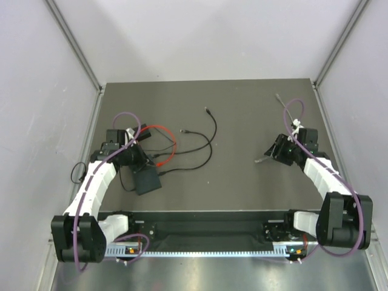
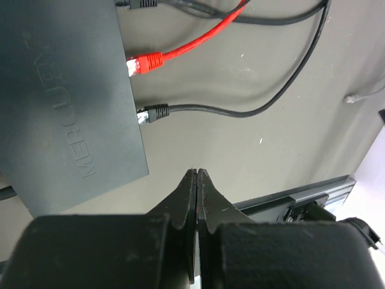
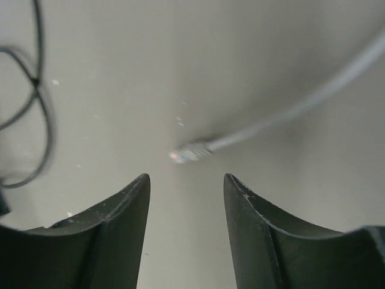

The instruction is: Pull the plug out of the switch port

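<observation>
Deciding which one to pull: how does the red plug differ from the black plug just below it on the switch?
The red plug has a red boot and cable; the black plug has black ones. The black plug lies nearer the shut left gripper than the red plug does. Both have clear tips meeting the same edge of the switch.

The switch [image 2: 66, 102] is matt dark plastic; the red cable [image 2: 198, 38] looks smooth.
</observation>
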